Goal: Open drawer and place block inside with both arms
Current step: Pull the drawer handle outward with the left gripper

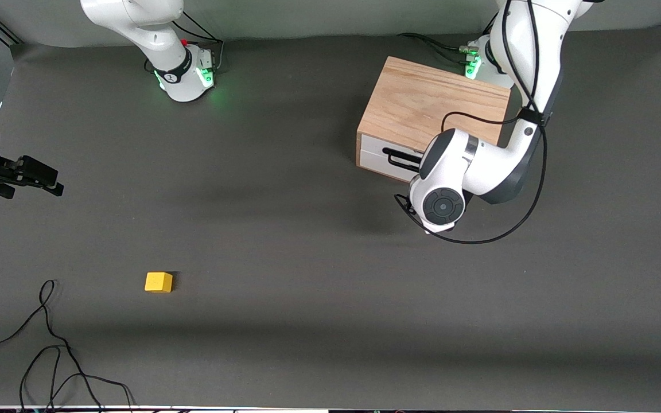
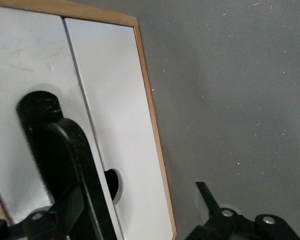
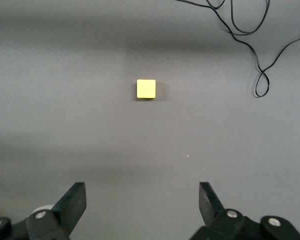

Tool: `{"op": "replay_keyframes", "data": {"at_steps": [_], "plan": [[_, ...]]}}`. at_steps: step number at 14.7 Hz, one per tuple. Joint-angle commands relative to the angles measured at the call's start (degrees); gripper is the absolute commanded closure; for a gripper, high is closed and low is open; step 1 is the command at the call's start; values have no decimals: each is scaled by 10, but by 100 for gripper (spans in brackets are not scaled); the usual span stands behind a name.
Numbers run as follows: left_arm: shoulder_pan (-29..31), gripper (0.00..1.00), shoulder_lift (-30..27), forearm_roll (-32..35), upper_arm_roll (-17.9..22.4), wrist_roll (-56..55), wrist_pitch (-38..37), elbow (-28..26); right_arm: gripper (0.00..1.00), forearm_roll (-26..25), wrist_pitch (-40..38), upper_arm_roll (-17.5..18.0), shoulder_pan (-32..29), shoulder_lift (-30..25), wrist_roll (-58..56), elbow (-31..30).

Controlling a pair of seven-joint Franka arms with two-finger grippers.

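Note:
The light oak box (image 1: 434, 106) stands near the left arm's base. Its white drawer front (image 1: 377, 159) with the black bar handle (image 1: 397, 159) looks shut. The left arm's wrist covers part of the front and hides the left gripper in the front view. In the left wrist view the left gripper (image 2: 137, 202) is open right at the drawer front (image 2: 115, 115). One finger overlaps the handle (image 2: 60, 145), the other finger (image 2: 205, 196) is off the box's edge. The yellow block (image 1: 158, 281) lies on the table toward the right arm's end. The right gripper (image 1: 49, 180) is open, up over the table, with the block (image 3: 146, 89) ahead of it (image 3: 142, 200).
Loose black cables (image 1: 49, 344) lie near the front edge at the right arm's end, nearer to the front camera than the block; they also show in the right wrist view (image 3: 255, 45). Dark grey mat (image 1: 284, 241) spreads between block and box.

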Motion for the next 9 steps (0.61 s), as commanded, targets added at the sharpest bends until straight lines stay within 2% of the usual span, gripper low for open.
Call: {"op": "replay_keyframes", "data": {"at_steps": [1,9], "plan": [[-2,1,17,-4,3,-3,11,15,0,1,-6,-4,4,0,-3,6],[-2,1,31,3,3,-3,78,27,0,1,-5,-4,7,44,0,7]]}}
